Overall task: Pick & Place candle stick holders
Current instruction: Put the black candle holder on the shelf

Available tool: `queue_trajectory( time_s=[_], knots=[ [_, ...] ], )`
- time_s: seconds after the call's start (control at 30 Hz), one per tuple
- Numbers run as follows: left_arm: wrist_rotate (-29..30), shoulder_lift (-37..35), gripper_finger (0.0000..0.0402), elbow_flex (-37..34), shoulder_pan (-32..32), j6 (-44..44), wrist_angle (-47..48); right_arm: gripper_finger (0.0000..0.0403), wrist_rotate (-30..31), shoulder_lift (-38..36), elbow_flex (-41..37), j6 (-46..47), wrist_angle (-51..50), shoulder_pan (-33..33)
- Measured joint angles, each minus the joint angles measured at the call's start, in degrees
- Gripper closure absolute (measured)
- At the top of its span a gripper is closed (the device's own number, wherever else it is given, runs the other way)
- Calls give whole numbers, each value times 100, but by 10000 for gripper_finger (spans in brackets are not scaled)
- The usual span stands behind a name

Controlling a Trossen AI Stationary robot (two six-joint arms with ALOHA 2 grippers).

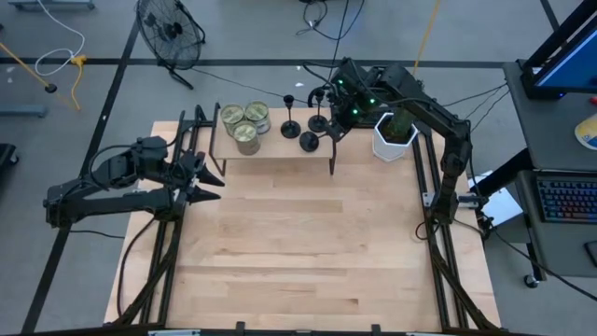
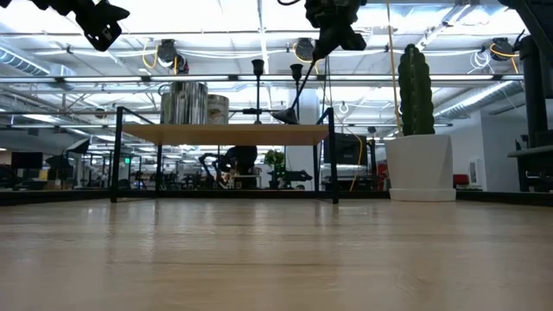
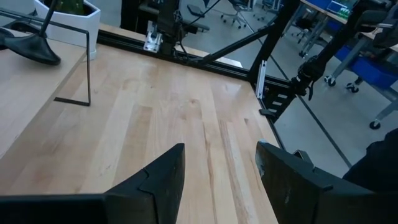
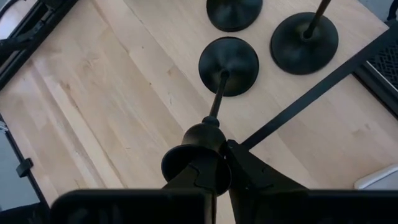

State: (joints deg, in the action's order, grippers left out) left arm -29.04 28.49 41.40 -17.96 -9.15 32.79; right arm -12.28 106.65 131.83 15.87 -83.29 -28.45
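Tabletop (image 1: 298,252): light wood. The stretch nearest the low camera carries nothing; every object stands at the far edge, on or beside the small shelf.
Left hand (image 1: 207,183): raised off the tabletop, just left of the shelf's left legs. Its two fingers (image 3: 155,186) stand wide apart with nothing between them. The arm reaches in from the left edge and points right, across the open tabletop in front of the shelf.
Small shelf (image 1: 270,149): wooden board on thin black wire legs, standing at the far edge of the tabletop. It is the landmark for all positions below.
Cans (image 1: 245,123): three metal tins grouped on the left half of the shelf, touching or nearly touching.
Candle stick holders (image 1: 309,142): three black pieces on the right half of the shelf. Two stand upright towards the back, well right of the cans. The third is tilted near the right front of the shelf, its round base (image 4: 229,66) on the board.
Right hand (image 4: 214,165): above the shelf's right end, closed on the cup top of the tilted holder. The arm rises from the right edge of the tabletop and bends over the shelf.
Obstructions: the shelf's wire leg runs just beside the gripped holder.
White planter (image 1: 394,137): holds a green cactus and stands on the tabletop just right of the shelf, under the right arm.
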Motion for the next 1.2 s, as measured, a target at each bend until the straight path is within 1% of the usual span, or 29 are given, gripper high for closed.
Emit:
queue_trajectory(
  time_s=[0.3,0.53,0.73,1.0,1.2],
  knots=[
    [-1,0,197,-1,0,-4,-1,390,-5,0,0,12,-2,-9],
    [1,0,197,-1,0,-11,1,390,-297,0,-4,-11,256,-35],
    [-2,-1,197,-1,0,-11,1,390,-284,-3,-4,-22,133,-105],
    [-2,-2,197,-1,-2,-10,0,390,-287,-308,-7,80,-14,-195],
    [-2,0,197,-1,0,-18,-1,390,-285,-343,-4,107,-124,-197]
  ],
)
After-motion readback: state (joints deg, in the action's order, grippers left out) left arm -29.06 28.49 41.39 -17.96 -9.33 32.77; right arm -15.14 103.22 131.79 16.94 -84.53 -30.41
